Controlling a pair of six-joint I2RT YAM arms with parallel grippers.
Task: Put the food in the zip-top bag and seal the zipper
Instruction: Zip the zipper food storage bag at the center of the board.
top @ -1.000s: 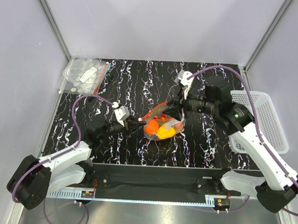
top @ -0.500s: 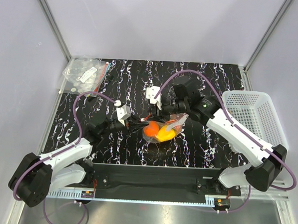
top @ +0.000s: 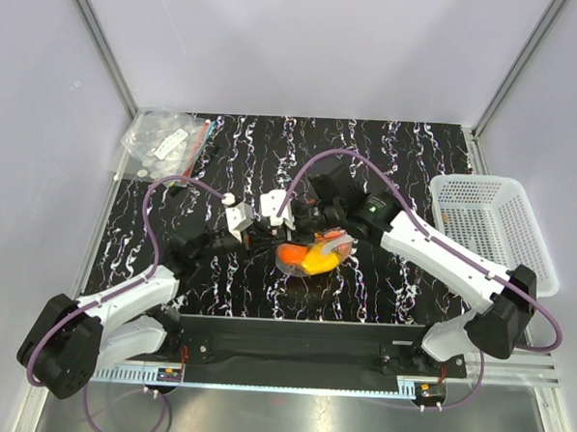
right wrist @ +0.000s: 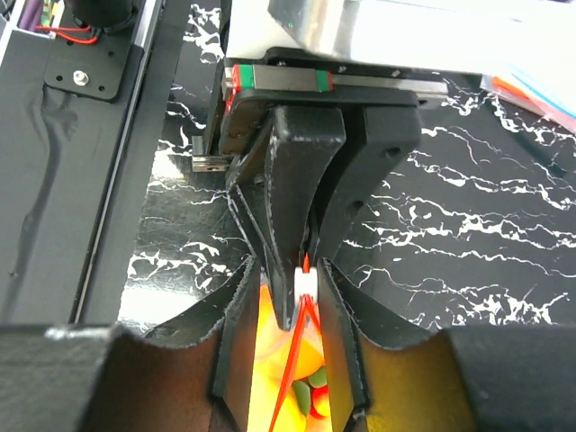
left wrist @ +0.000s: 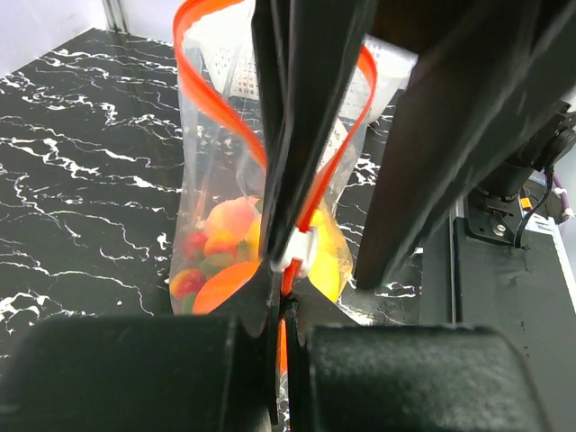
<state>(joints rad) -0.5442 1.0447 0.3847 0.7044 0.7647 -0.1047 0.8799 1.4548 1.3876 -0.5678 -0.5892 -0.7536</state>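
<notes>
1. Left wrist view, nearest: the left gripper [left wrist: 281, 310] is pinched fully closed on the zipper [left wrist: 220, 102], just below its white tip [left wrist: 297, 255].
2. Only this view shows the zip-top bag [left wrist: 202, 207] standing upright beyond those fingers, its mouth gaping in a loop. The food is inside: an orange fruit [left wrist: 220, 292], a peach-pink fruit [left wrist: 232, 216] and a yellow fruit [left wrist: 328, 261]. Small red and green bits lie beside them, too small to identify.
3. Right wrist view: the right gripper [right wrist: 288, 279] faces the left one, its fingers parted on either side of the strip at the white tip and gripping nothing. Most of the bag is hidden here.
4. Top view: it alone shows both arms meeting at mid-table [top: 389, 154] with the filled bag just beyond the fingers. The grip cannot be read from there.
5. Farther off, a white basket [top: 490, 246] sits at the right edge. A packet of clear pouches [top: 167, 142] lies in the far-left corner, well apart from the bag.
</notes>
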